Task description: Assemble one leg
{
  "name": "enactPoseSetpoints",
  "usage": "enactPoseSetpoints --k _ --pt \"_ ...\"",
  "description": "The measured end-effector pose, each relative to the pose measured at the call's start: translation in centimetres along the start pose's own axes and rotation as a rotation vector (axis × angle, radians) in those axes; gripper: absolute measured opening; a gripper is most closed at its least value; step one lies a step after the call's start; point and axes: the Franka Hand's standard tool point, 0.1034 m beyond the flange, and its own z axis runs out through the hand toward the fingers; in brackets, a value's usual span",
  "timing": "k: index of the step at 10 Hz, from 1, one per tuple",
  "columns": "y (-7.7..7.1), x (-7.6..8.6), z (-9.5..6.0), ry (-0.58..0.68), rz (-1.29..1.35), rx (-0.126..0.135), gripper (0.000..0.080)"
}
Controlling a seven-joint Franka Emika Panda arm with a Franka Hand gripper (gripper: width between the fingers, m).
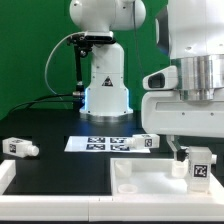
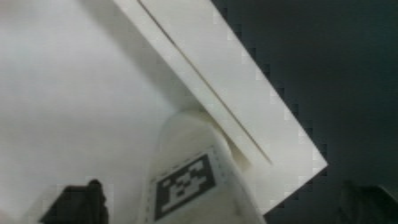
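One leg (image 1: pixel 199 166), a short white peg with a black-and-white tag, stands upright at the near right corner of the large white tray-like part (image 1: pixel 150 185). In the wrist view the leg (image 2: pixel 192 180) rises from the tray's white floor beside its raised rim (image 2: pixel 214 75). My gripper (image 1: pixel 197 155) is straight above it with a finger on either side. One dark finger (image 2: pixel 80 203) shows with a gap of white between it and the leg. The jaws look open around the leg. Two more legs lie on the table, one at the exterior view's left (image 1: pixel 20 147) and one by the marker board (image 1: pixel 140 142).
The marker board (image 1: pixel 98 144) lies flat in front of the robot base (image 1: pixel 105 85). Another white part (image 1: pixel 6 182) shows at the exterior view's lower left edge. The table top is black, with a green backdrop behind.
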Motion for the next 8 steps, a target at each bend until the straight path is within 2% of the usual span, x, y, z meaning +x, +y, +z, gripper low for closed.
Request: enactPoseSetpoints --k 1,2,3,4,5,6,7,8 --pt "-0.04 0.28 -0.12 0.023 -0.271 -0.027 0.0648" --pt "-0.19 0.49 -0.21 0.037 -0.356 -0.029 0.0648" --pt "-0.16 0.47 -0.16 0.036 -0.297 -0.027 0.0648" --pt "-0.15 0.48 -0.16 0.037 -0.286 -0.028 0.0548" --pt "-0.15 0.47 -0.15 0.037 -0.258 -0.027 0.0548" --pt "-0.15 0.45 -0.14 0.037 -0.178 -0.025 0.0365" --pt "0.03 0.48 -0.08 0.038 -0.092 -0.027 0.0291" --pt "0.05 0.42 -0.04 0.041 0.05 -0.027 0.0291"
